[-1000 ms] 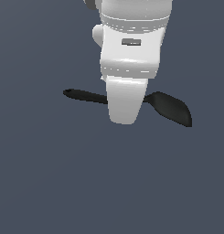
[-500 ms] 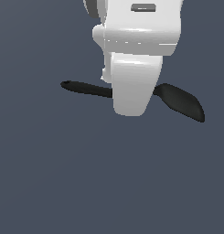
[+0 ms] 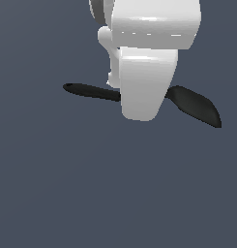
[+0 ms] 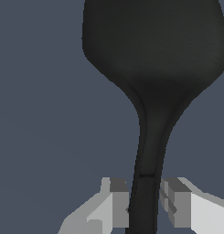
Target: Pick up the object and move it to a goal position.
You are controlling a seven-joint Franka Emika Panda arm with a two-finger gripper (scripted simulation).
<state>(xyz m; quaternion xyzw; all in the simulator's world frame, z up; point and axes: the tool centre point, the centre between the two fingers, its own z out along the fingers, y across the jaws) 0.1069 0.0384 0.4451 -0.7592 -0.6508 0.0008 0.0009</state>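
Note:
The object [image 3: 195,102] is a black spatula-like utensil lying roughly level in the exterior view. Its thin handle points to the exterior view's left and its wide blade to the right. My white gripper [image 3: 141,104] comes down over its middle and hides that stretch. In the wrist view the handle of the object [image 4: 154,55] runs between my two grey fingers [image 4: 119,203], which press it from both sides; the gripper [image 4: 144,203] is shut on the handle. The blade fills the space beyond the fingers. No goal marker shows in either view.
A plain dark grey-blue surface [image 3: 66,184] lies all around and beneath the object. Nothing else shows in either view.
The gripper and the held object have risen in the exterior view and look slightly larger. The object keeps the same orientation in the grasp.

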